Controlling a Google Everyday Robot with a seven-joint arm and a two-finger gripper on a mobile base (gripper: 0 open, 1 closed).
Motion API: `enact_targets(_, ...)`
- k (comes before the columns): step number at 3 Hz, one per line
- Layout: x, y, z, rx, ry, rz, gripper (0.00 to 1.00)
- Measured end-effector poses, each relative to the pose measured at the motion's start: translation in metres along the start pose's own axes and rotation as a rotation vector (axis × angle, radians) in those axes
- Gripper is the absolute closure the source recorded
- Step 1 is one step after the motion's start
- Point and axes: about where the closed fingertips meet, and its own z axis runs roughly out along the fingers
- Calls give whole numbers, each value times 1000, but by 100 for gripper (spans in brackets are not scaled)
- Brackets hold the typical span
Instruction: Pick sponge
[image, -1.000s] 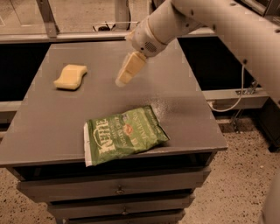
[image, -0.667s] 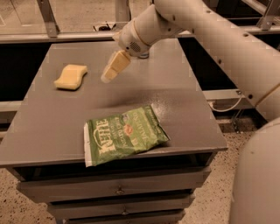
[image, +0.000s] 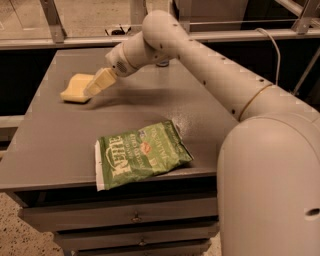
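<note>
One gripper (image: 96, 84) at the sponge (image: 74, 91), ten o'clock on the worktop (image: 150, 112).
It overlaps the sponge's three o'clock edge; released or clenched, I cannot tell.

Off-white arm (image: 210, 65) showing smooth rounded shells, small dark dots, thin tan ring banding one segment. Pale yellow gripper (image: 90, 91) overlapping sponge (image: 73, 88) right edge.

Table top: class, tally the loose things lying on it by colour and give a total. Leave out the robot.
Pale yellow: 1 (sponge)
Green: 1 (chip bag)
Colour unclear: 1 (can, mostly hidden behind the arm)
Total: 3
The gripper, not counted, is at the sponge's right edge.
</note>
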Motion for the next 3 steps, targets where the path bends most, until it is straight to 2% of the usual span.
enact_targets(1,2,1,35,-7,-18,56,1)
enact_targets(2,8,9,54,-13,-12,114,30)
enact_targets(3,15,17,46,0,-21,152,61)
